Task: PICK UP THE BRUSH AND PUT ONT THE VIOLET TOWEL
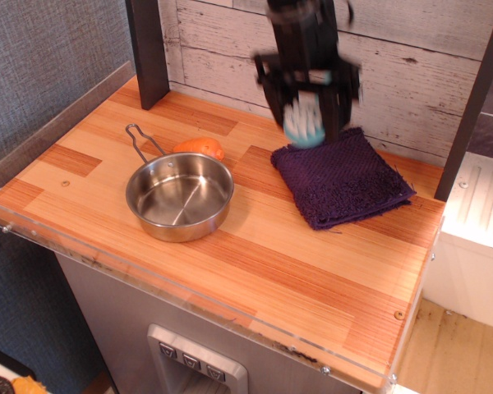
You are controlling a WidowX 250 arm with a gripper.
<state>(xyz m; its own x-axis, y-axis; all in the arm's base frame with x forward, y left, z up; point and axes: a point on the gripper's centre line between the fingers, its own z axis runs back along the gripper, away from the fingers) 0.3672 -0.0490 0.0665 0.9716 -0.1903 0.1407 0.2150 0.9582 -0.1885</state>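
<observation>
The violet towel (pixel 342 178) lies flat on the wooden counter at the back right. My gripper (pixel 305 115) hangs over the towel's back left corner, shut on the teal brush (pixel 304 125). The brush's round head with white bristles faces the camera, blurred, just above the towel's edge. Its handle is hidden between the fingers. I cannot tell whether the brush touches the towel.
A steel pan (pixel 179 196) with a wire handle stands left of the towel. An orange object (pixel 200 148) lies behind the pan. A dark post (pixel 148 51) rises at the back left. A plank wall (pixel 411 66) backs the counter.
</observation>
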